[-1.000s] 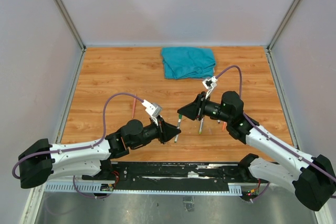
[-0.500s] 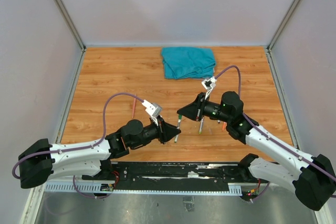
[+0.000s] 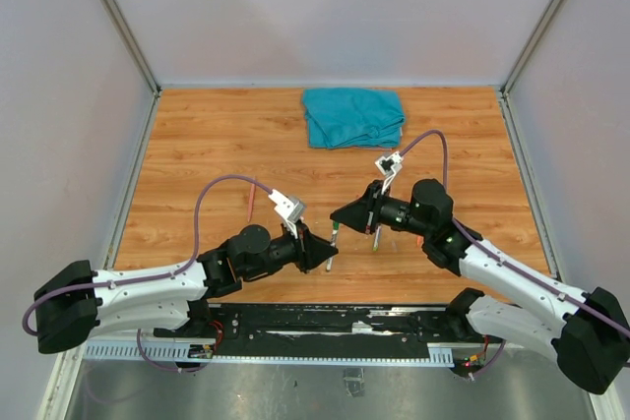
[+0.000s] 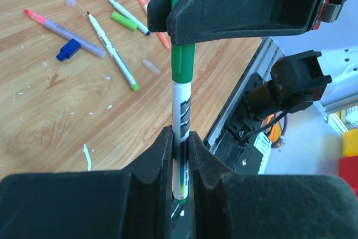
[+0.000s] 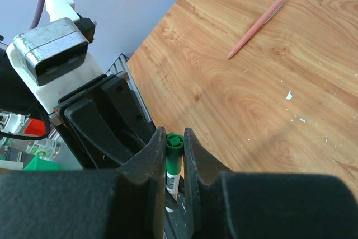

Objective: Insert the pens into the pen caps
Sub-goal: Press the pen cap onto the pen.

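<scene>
My left gripper is shut on the white barrel of a green pen and holds it above the table. A green cap sits over the pen's tip. My right gripper is shut on that green cap, tip to tip with the left gripper. In the top view the left gripper and the right gripper meet at the near middle, with the pen between them. Several loose pens and caps lie on the wood.
A folded teal cloth lies at the back middle. An orange pen lies left of the grippers. Other pens lie under the right arm. A blue cap lies beside a purple pen. A black rail runs along the near edge.
My right gripper has moved down and left toward the left gripper, closing the gap between them. The left arm has hardly moved.
</scene>
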